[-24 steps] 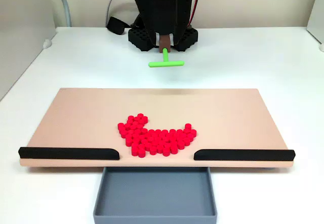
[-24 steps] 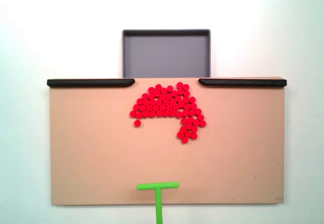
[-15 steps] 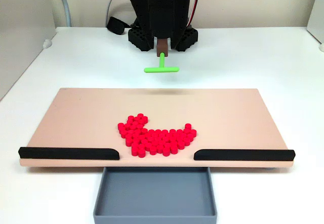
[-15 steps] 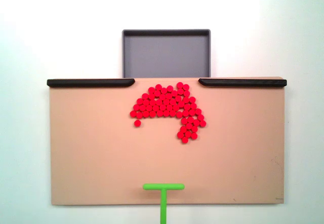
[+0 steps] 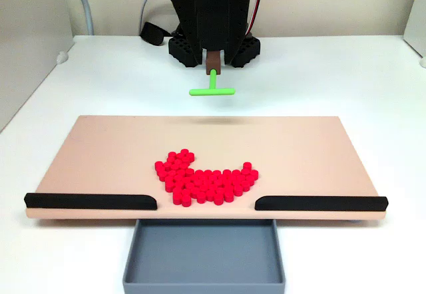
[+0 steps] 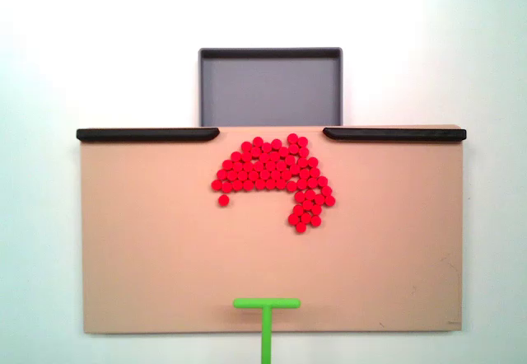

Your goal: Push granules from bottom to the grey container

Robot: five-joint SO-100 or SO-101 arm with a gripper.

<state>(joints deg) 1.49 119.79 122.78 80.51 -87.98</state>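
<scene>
arm (image 5: pixel 210 8) upright behind board (image 6: pixel 148 249); pincer state cannot be told; green stick (image 5: pixel 212 89) hangs below; grey container (image 6: pixel 270 88) empty.

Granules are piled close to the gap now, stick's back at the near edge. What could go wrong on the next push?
1. The granules spread wider than the green T-stick, so one pass may leave the sides behind.
2. A stray granule sits apart on the left in the top-down fixed view and may be missed.
3. The cluster's left edge lines up close to the end of the left black bar, so some may jam there instead of dropping into the grey container.
</scene>
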